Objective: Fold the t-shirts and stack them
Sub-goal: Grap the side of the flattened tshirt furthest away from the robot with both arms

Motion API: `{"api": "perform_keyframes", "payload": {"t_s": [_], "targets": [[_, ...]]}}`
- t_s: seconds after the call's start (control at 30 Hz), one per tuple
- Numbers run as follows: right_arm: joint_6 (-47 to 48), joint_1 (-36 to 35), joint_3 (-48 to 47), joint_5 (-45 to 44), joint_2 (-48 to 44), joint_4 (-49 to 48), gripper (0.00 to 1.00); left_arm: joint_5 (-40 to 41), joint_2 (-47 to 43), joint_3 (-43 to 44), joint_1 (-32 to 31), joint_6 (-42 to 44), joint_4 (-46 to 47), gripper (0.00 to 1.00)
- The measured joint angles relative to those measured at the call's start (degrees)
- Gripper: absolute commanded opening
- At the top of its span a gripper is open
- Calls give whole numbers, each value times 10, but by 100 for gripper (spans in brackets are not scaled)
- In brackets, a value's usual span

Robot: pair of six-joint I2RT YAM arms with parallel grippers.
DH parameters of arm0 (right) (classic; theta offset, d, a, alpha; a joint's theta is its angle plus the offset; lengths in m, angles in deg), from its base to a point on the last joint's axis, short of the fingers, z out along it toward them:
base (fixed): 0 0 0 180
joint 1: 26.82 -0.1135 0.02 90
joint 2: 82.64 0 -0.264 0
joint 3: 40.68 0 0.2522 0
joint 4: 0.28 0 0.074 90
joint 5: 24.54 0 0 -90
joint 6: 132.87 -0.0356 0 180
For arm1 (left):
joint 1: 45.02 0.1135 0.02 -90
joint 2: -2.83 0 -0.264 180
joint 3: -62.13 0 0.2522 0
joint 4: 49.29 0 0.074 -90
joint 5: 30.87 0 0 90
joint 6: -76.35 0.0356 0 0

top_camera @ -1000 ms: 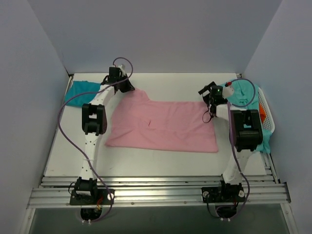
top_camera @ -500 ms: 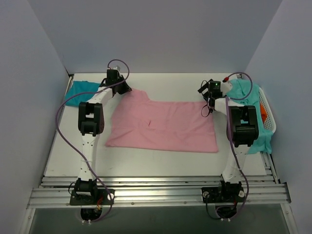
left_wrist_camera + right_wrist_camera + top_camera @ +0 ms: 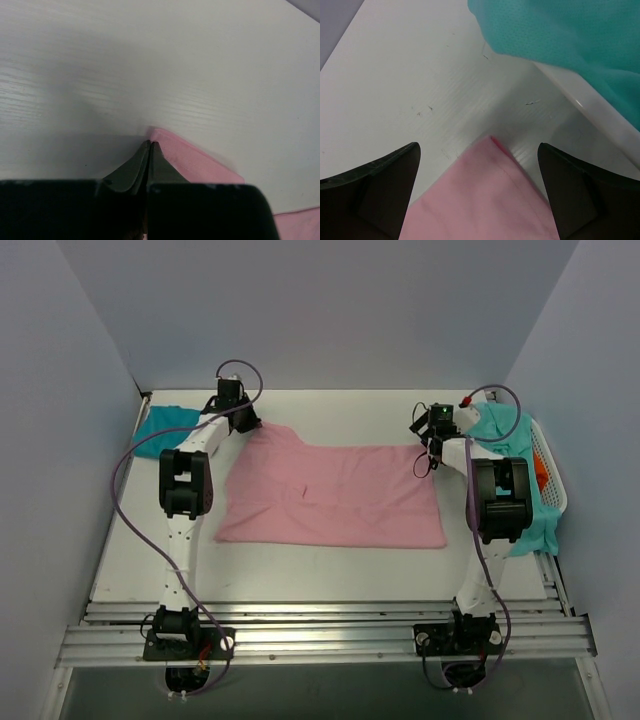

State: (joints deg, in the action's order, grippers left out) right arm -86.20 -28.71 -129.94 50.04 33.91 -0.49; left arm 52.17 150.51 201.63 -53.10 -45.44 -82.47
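The light pink t-shirt [image 3: 330, 495] lies spread flat in the middle of the table. My left gripper [image 3: 250, 422] is at its far left corner, and in the left wrist view the gripper [image 3: 150, 144] is shut with the pink corner [image 3: 190, 160] at its tips. My right gripper [image 3: 427, 430] is over the far right corner. In the right wrist view it [image 3: 479, 146] is open, one finger on each side of the pink corner [image 3: 485, 195]. The darker teal t-shirt [image 3: 160, 430] lies at the back left. The aqua-green t-shirt [image 3: 505, 435] hangs over the basket.
The white laundry basket [image 3: 555, 490] stands at the right edge with something orange inside; its rim [image 3: 590, 115] and the aqua cloth [image 3: 560, 45] show in the right wrist view. Grey walls close the back and sides. A metal rail runs along the near edge.
My left gripper has moved back and to the left, and the pink shirt's far left corner has stretched out with it. My right gripper has shifted slightly toward the back.
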Motion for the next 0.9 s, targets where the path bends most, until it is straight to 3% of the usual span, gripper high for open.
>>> {"api": "perform_keyframes", "payload": {"t_s": [0.57,0.63,0.73,0.77,0.9], "targets": [[3,-25,-54,8,60,5,92,7,1,18,7,12,-39,2],[3,-27,-54,8,61,5,85,7,1,18,7,12,-40,2],[3,-30,-54,11,62,5,65,7,2,18,7,12,-40,2],[3,-30,-54,13,62,4,53,7,2,18,7,12,-40,2],[4,-30,-54,17,70,1,30,7,2,19,7,12,-40,2]]}}
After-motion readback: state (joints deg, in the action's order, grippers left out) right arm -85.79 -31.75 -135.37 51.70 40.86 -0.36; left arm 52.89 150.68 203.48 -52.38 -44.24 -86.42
